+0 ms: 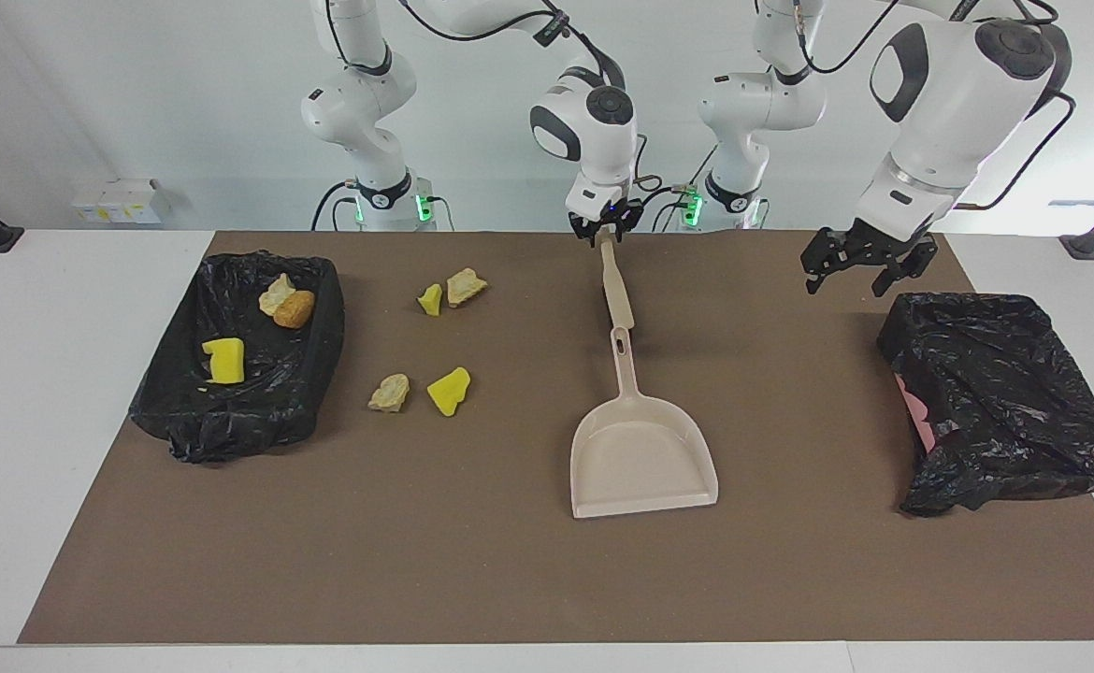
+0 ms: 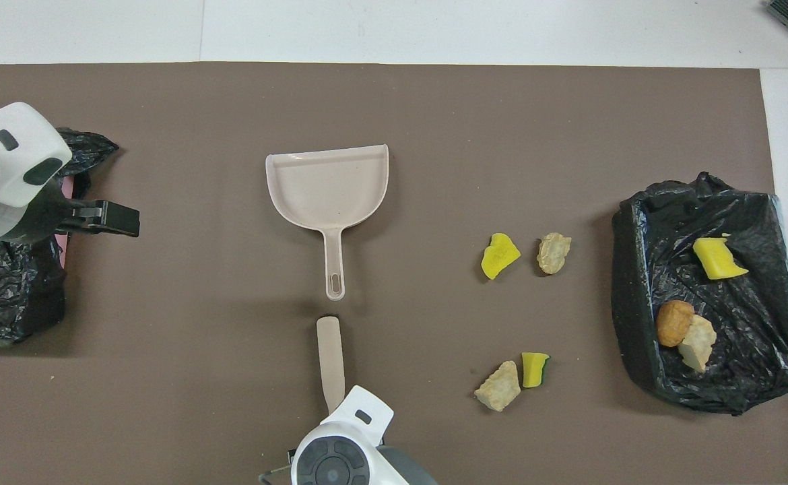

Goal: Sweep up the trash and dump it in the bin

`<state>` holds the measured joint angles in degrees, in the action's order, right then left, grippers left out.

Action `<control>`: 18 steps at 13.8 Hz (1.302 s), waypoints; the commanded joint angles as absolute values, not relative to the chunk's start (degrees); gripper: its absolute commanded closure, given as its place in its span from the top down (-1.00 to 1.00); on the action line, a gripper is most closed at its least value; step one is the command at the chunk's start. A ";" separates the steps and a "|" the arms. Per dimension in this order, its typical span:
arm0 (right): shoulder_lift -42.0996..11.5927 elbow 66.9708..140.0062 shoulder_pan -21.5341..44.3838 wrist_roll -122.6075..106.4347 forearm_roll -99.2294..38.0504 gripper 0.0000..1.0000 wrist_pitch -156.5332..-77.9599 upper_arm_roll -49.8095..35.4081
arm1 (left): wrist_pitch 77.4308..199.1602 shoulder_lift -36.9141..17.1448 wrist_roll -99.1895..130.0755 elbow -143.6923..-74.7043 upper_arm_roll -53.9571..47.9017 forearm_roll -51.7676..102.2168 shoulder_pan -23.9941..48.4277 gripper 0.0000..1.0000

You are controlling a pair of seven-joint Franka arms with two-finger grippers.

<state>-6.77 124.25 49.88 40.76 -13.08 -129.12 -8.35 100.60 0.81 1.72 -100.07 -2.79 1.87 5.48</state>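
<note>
My desk (image 1: 528, 579) wears a matte brown mat. Two bins in crinkled black plastic sit at its ends; the bin (image 1: 238, 369) at my right arm's end already holds three scraps. Four spongy yellow and crusty tan scraps (image 1: 449, 391) lie beside it, unswept. The smooth beige dustpan (image 1: 642, 458) lies mid-desk. My right claw (image 1: 607, 231) is closing on a flat beige sweeper (image 1: 616, 285), so I judge sweeping comes next. My left claw (image 1: 865, 266) hangs spread over the other bin (image 1: 1005, 402).

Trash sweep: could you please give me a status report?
Right hand closing on beige paddle by empty dustpan. Left hand open over black-bagged bin. Four scraps on mat, three in other bin.
</note>
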 commanded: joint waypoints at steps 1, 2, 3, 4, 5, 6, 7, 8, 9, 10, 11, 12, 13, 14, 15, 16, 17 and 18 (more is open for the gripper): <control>-6.59 125.16 49.57 38.14 -15.82 -0.06 -130.34 -8.26 | 103.35 -0.17 2.90 -100.46 -2.20 2.55 7.20 1.00; -6.59 125.16 49.57 38.14 -16.17 -0.15 -130.17 -8.26 | 104.49 -1.13 3.77 -100.46 -2.20 2.55 8.25 1.00; -6.59 125.16 49.57 38.14 -16.17 -0.33 -129.90 -8.26 | 105.98 -2.62 4.04 -100.46 -2.11 2.55 9.48 1.00; -6.50 125.16 49.48 37.71 -16.17 -0.51 -129.55 -8.26 | 107.48 -3.77 5.35 -100.46 -2.11 2.55 10.80 1.00; -6.33 125.16 49.57 37.62 -16.17 -0.75 -129.38 -8.26 | 109.58 -5.35 7.88 -100.46 -2.11 2.46 12.38 1.00; -6.33 125.16 49.57 37.70 -16.17 -0.99 -129.11 -8.26 | 111.77 -7.01 10.17 -100.46 -2.11 2.46 13.61 1.00; -6.33 125.16 49.66 37.88 -16.17 -1.00 -129.02 -8.26 | 113.62 -8.77 11.85 -100.37 -2.11 2.20 15.02 1.00; -6.33 125.07 49.75 38.14 -16.17 -1.00 -128.85 -8.26 | 115.56 -10.88 14.04 -100.20 -2.02 1.85 16.77 1.00; -6.24 124.63 49.83 38.75 -16.17 -1.00 -127.80 -8.26 | 118.27 -12.90 17.02 -100.02 -2.02 1.85 18.53 1.00; -5.98 124.45 49.83 39.28 -16.17 -1.00 -125.97 -8.26 | 120.91 -14.14 20.18 -100.28 -2.02 1.76 19.50 1.00; -5.19 124.37 49.83 39.90 -16.17 -1.00 -124.64 -8.26 | 122.07 -15.28 21.69 -100.28 -2.11 1.76 20.29 1.00; -3.97 124.45 49.66 40.16 -16.17 -1.00 -123.24 -8.26 | 122.34 -15.99 22.67 -100.28 -2.11 1.84 21.52 1.00; -2.39 124.45 49.31 40.51 -16.17 -1.00 -121.13 -8.17 | 122.78 -16.43 24.15 -100.63 -2.02 1.76 22.84 1.00; -0.37 124.63 48.70 41.04 -16.17 -1.00 -118.68 -8.09 | 123.74 -16.52 25.04 -101.16 -2.11 1.76 23.72 1.00; 2.00 124.80 47.39 41.74 -16.08 -1.00 -115.17 -8.09 | 124.01 -16.70 25.40 -101.95 -2.11 1.76 24.86 1.00; 4.28 125.07 46.16 41.75 -15.65 -1.00 -111.92 -8.00 | 124.10 -16.70 25.40 -102.65 -2.11 1.84 25.74 1.00; 6.39 125.59 45.10 41.75 -15.12 -1.00 -109.01 -8.00 | 124.10 -16.61 25.84 -103.18 -2.11 1.85 26.97 1.00; 8.59 126.81 43.70 41.75 -14.94 -1.00 -106.90 -7.91 | 124.62 -16.79 27.41 -103.62 -2.11 1.85 28.11 1.00</control>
